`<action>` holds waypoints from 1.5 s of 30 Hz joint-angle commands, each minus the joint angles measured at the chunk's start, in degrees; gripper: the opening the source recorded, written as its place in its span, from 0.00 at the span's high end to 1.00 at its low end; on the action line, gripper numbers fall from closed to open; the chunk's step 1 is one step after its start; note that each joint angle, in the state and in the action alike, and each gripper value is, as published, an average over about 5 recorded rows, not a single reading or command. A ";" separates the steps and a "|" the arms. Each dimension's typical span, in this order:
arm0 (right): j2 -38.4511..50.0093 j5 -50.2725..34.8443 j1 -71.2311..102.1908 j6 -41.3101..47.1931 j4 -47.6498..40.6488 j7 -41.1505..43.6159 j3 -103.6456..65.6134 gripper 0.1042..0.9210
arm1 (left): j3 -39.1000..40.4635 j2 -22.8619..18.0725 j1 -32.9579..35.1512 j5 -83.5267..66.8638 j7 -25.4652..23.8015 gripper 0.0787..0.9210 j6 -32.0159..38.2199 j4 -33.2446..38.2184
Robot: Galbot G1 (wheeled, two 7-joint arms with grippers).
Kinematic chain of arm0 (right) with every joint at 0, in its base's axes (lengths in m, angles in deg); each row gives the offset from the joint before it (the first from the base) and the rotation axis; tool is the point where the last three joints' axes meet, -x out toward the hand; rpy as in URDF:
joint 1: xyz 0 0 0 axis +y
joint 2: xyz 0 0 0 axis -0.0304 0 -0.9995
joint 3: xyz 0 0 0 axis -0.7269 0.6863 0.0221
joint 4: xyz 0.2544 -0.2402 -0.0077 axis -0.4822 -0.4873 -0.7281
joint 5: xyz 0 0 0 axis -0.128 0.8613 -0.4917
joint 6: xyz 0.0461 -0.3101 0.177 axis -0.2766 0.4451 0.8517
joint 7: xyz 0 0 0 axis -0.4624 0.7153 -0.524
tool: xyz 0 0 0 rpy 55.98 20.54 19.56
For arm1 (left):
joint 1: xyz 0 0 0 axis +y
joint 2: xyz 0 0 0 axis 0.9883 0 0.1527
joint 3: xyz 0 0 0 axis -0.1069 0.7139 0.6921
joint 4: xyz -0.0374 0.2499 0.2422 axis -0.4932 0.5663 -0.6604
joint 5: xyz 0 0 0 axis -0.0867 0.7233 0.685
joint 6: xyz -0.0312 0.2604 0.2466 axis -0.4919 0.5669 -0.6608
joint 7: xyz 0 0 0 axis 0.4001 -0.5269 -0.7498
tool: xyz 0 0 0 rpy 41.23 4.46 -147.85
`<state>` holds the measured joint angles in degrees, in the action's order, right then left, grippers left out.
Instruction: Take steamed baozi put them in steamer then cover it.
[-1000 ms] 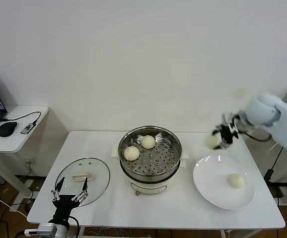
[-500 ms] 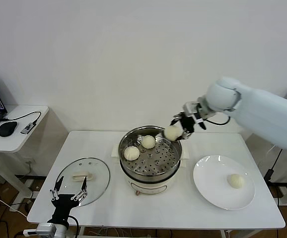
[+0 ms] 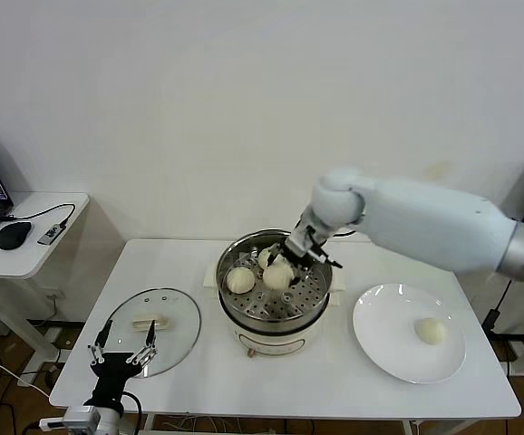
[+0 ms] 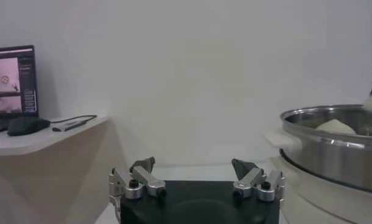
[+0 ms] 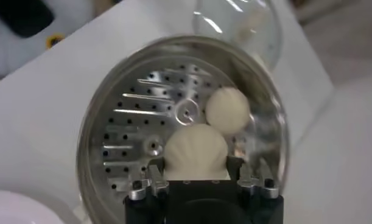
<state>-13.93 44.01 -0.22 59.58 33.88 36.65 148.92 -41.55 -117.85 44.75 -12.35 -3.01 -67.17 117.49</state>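
My right gripper (image 3: 286, 261) is over the steamer (image 3: 235, 308), shut on a cream-white baozi (image 3: 278, 275) held just above the perforated tray. In the right wrist view the fingers clamp this baozi (image 5: 196, 152) on both sides, with my right gripper (image 5: 196, 168) over the tray (image 5: 143, 122). A second baozi (image 3: 239, 280) lies on the tray's left side (image 5: 228, 109). A third (image 3: 264, 256) is partly hidden behind the held one. A fourth baozi (image 3: 431, 331) lies on the white plate (image 3: 389, 349). The glass cover (image 3: 176, 326) lies flat on the table left of the steamer. My left gripper (image 3: 122, 347) is open and parked at the table's front left edge.
The left wrist view shows the open left gripper (image 4: 195, 167) and the steamer's steel wall (image 4: 338, 158) off to one side. A small side table (image 3: 35, 249) with a laptop, a mouse and a cable stands left of the white table.
My right arm has swung left from above the plate to over the steamer, carrying the baozi, and has lowered it towards the tray. The left arm has not moved.
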 commanded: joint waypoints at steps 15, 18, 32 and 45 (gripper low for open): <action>-4.43 8.48 0.92 -13.39 0.28 2.10 3.36 0.36 | -0.24 -0.50 0.26 -0.03 -0.03 0.12 0.04 0.34; -4.02 8.33 0.73 -13.28 0.80 2.14 3.46 0.36 | -0.17 -0.64 0.30 0.02 -0.04 0.12 0.06 0.32; 2.05 5.16 -2.55 -6.82 0.85 2.27 -1.60 0.13 | 0.00 -0.54 0.33 0.33 -0.14 0.12 0.07 0.42; 22.67 -3.61 -5.41 25.28 6.20 0.71 -3.19 0.12 | 0.69 1.42 -0.62 0.24 -0.25 0.12 0.15 0.04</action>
<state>-5.20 45.31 -4.32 65.30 37.00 38.59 147.41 -41.13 -116.79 44.16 -12.10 -3.24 -67.05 117.68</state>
